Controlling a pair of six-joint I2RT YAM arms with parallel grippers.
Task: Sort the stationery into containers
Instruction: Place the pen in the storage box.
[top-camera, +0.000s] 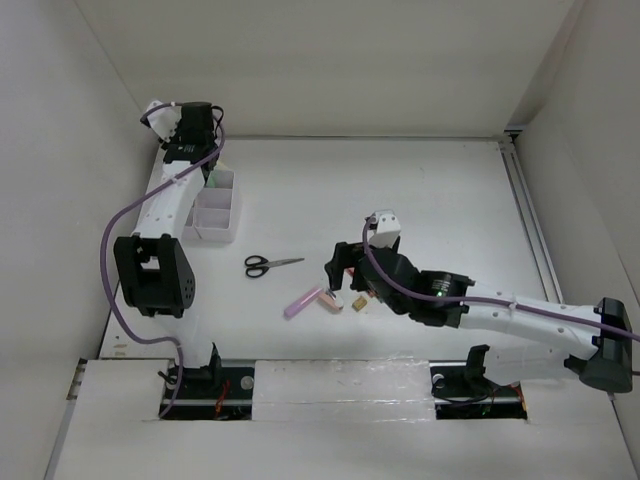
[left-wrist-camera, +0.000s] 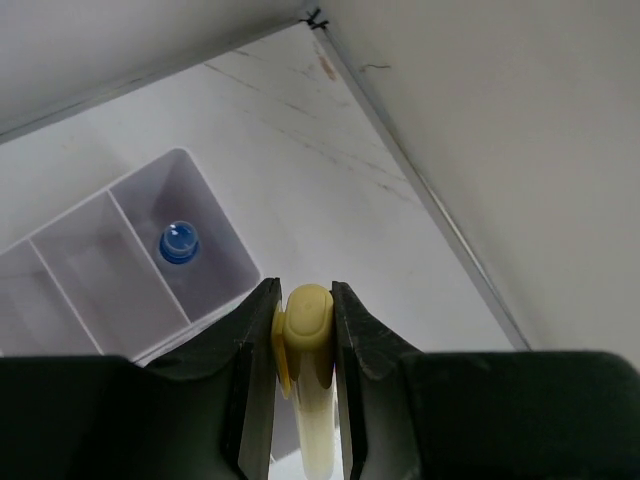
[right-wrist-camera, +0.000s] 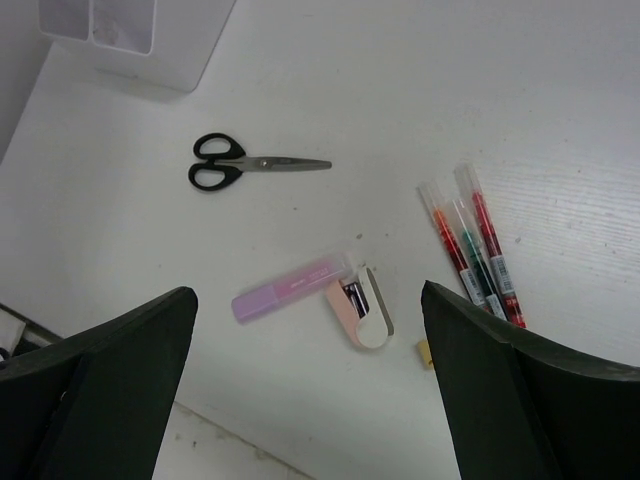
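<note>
So, got the left arm reaching way out to the far left corner of the desk (top-camera: 420, 200), elbow bent up near its base, wrist tipped down over the white organizer box (top-camera: 218, 212). Got the left tool (left-wrist-camera: 300, 300) clamped tight on a yellow highlighter (left-wrist-camera: 308, 330), squeezing it from both sides just under the rounded end. Can't tell whether that end hangs right over the box or just past the rim. Smooth glossy plastic on the highlighter, matte black on the fingers (left-wrist-camera: 255, 340). Milky translucent walls on the box, square cells in a row. Can spot a blue-capped bottle (left-wrist-camera: 179, 242) standing in the end cell nearest the tool.

Over on the right, got the right arm folded on itself: out toward the right edge from its base, then bent back left toward the middle, wrist angled down. Got the right tool (right-wrist-camera: 307, 292) spread wide apart, gripping nothing, touching nothing, hovering over the loose stuff.

Below it:
- a pink highlighter (right-wrist-camera: 290, 287) lying flat, its right tip touching a pink stapler (right-wrist-camera: 360, 312) with a rounded white end
- also a tiny tan block (right-wrist-camera: 425, 352) just right of that
- further right, three slim pens (right-wrist-camera: 475, 250) side by side, with clear barrels, red in the outer two and something darker in the middle one
- then black-handled scissors (right-wrist-camera: 250, 167), blades closed and pointing right, lying flat between the pile and the box, apart from both
</note>
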